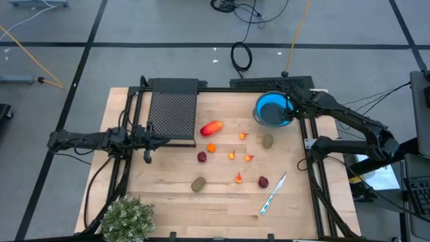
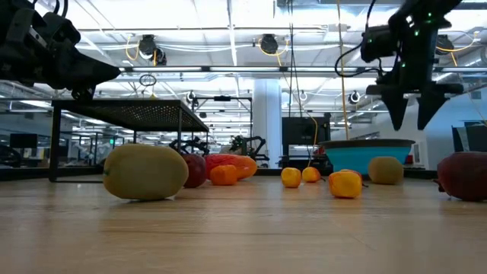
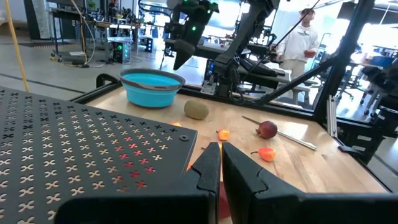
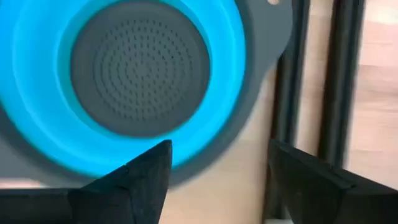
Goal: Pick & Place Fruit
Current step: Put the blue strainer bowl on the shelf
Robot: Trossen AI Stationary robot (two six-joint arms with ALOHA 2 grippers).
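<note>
The fruit lies loose on the wooden table: an elongated red-orange piece (image 1: 211, 128), brown-green ovals (image 1: 267, 141) (image 1: 198, 183), dark red balls (image 1: 201, 156) (image 1: 263, 181) and tiny orange bits (image 1: 232, 155). A blue colander bowl (image 1: 272, 111) stands at the far right; its grey perforated bottom (image 4: 140, 68) is bare. My right gripper (image 4: 221, 168) hangs open and empty above the bowl's right rim, which also shows in the low view (image 2: 411, 114). My left gripper (image 3: 220, 155) is shut and empty at the table's left, by the near edge of a black perforated platform (image 1: 173, 111).
A white-and-blue knife (image 1: 273, 193) lies near the right front. A bushy green plant (image 1: 127, 218) stands at the near left corner. Black frame rails (image 1: 312, 154) run along the table's sides. A person (image 3: 301, 37) stands in the room beyond the table.
</note>
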